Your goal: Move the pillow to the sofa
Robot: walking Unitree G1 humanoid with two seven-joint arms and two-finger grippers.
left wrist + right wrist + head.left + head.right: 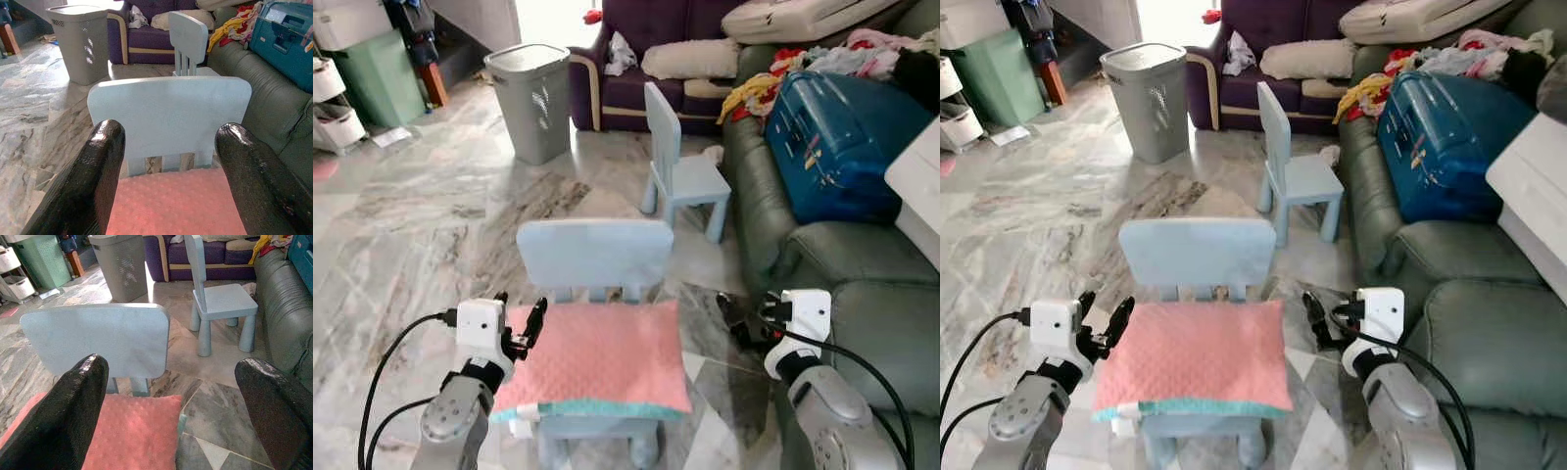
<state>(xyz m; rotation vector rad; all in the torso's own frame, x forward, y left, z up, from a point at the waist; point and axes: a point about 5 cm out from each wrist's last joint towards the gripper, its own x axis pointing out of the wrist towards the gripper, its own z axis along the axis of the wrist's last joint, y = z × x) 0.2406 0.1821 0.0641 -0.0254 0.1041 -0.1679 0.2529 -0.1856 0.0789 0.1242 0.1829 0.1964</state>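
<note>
On the near blue chair point(594, 257) seat lies the pink pillow point(597, 356). Left hand point(521, 330) wide well above and short of its left edge, right hand point(741, 315) wide, well above and off right edge. Squeeze both sides evenly w/ both hands before lifting toward green sofa point(862, 313).

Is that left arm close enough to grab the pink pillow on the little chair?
Not yet. The left gripper sits open well above and short of the pink pillow on the near blue chair, and nothing stands between them. The left wrist view shows the pillow well below and beyond the fingers.
</note>
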